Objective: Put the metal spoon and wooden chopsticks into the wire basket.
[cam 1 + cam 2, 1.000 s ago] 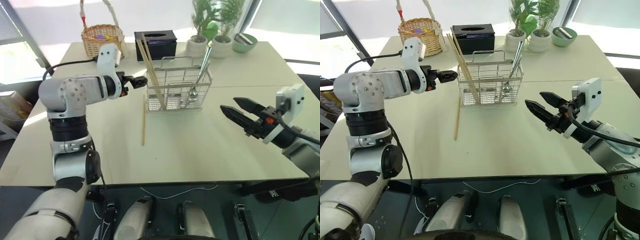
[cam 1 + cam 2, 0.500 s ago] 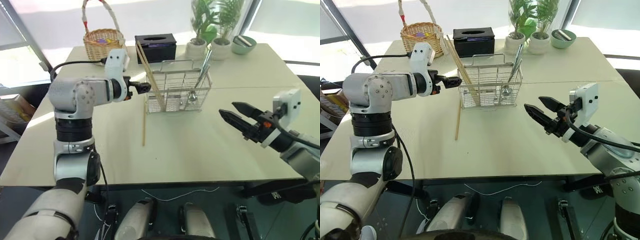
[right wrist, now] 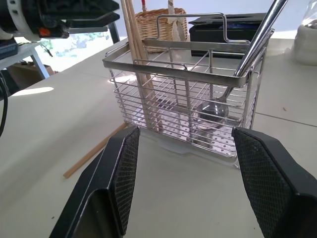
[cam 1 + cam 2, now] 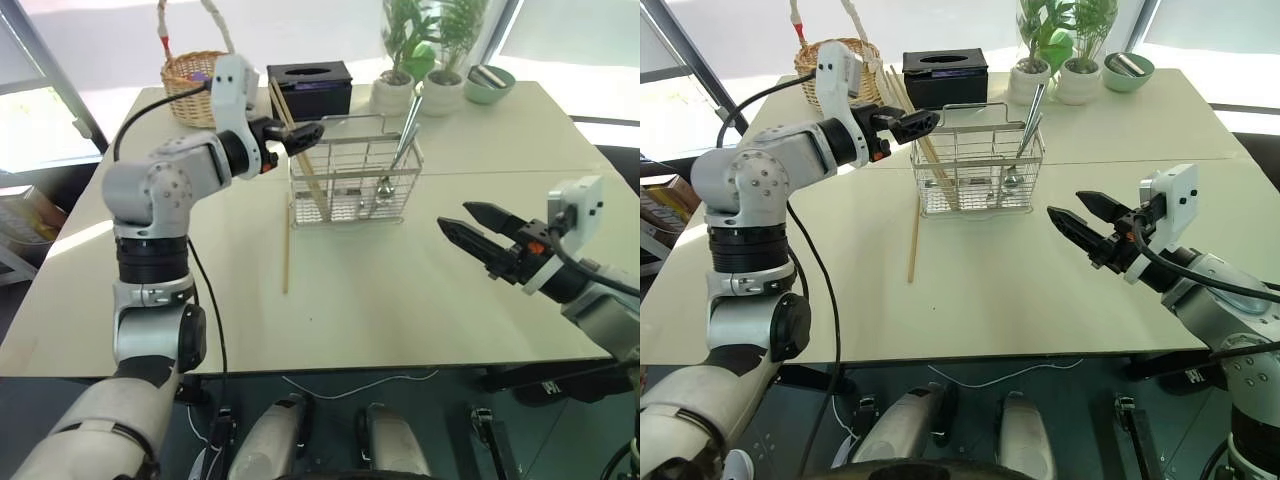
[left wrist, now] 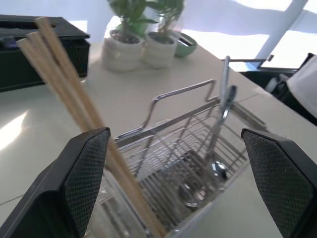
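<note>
Writing: none legible | left gripper spread | right gripper spread, holding nothing

Both arms were built of rounded silver-grey shells joined by black rings, and the left shoulder shell was dotted with small screws. A black cable looped from the left arm's upper joints toward its wrist, where a white boxy camera housing sat. The left gripper had two black fingers and a small orange mark at its base. The right gripper had tapered black fingers, orange at the knuckle, textured pads, and a white box with two screws at three o'clock.
</note>
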Tool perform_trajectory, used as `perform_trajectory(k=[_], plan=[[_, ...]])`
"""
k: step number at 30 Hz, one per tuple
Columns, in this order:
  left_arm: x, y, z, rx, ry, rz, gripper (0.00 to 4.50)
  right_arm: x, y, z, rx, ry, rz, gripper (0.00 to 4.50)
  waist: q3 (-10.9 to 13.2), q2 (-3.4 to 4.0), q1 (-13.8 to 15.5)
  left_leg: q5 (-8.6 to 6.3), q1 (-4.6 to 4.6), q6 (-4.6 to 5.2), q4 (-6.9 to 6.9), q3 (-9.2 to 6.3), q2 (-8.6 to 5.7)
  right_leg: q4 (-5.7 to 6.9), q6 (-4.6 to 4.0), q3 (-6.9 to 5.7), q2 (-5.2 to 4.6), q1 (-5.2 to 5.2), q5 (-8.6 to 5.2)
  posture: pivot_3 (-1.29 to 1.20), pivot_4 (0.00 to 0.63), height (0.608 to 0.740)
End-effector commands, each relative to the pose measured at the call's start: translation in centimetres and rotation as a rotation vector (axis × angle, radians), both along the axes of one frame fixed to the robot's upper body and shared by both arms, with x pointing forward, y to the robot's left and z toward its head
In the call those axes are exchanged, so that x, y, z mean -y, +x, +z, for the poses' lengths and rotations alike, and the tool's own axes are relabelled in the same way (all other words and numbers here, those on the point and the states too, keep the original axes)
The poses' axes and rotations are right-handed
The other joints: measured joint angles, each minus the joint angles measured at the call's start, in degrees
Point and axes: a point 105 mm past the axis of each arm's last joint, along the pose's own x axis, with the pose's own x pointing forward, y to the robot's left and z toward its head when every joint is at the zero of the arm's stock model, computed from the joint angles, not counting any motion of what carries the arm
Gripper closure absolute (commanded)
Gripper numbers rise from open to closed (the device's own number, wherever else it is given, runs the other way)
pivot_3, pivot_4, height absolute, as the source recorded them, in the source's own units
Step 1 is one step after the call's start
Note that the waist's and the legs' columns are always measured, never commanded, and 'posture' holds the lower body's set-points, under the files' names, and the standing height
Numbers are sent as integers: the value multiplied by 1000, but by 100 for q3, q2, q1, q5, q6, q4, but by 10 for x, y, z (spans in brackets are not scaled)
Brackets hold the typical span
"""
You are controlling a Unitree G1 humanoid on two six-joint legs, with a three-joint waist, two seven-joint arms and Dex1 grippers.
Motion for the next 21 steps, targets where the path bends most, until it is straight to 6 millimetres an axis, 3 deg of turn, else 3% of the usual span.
perform_trajectory(k=[1, 6, 12, 15, 18, 21], plan=[[2, -18, 16, 20, 30, -66, 36, -1, -3, 11, 54, -4, 8, 1430, 0, 0, -3, 0, 1, 0, 0, 0, 0, 1, 0, 0, 1, 1, 0, 0, 150, 725], [-8, -34, -12, -120, 224, -106, 36, -1, -2, 9, 49, -1, 11, 1430, 0, 0, -4, 0, 5, 0, -2, -1, 0, 2, 0, 1, 2, 1, 0, 0, 150, 725], [-20, -52, -33, -184, 313, -190, 36, -3, -3, 4, 36, 3, 11, 1430, 1, 2, 6, 0, 7, -2, -10, -1, 0, 1, -2, 4, 2, -3, -1, 0, 150, 725], [-25, -59, -55, -265, 388, -217, 36, -4, -3, 5, 36, 6, 12, 1430, 1, 3, 4, 0, 7, -2, -13, 0, 0, 0, -12, 5, 1, -2, -6, 0, 150, 725], [-32, -50, -74, -293, 445, -142, 36, -6, -2, 7, 40, 8, 14, 1430, 0, 4, 9, 0, 10, -2, -16, 0, 0, -3, -19, 7, 1, -2, -10, 0, 150, 725], [-43, -26, -103, -400, 434, 58, 36, -8, -3, 8, 43, 12, 15, 1430, 1, 3, 26, 0, 10, -2, -17, 0, 0, -6, -20, 7, -2, -1, -11, 0, 150, 725]])
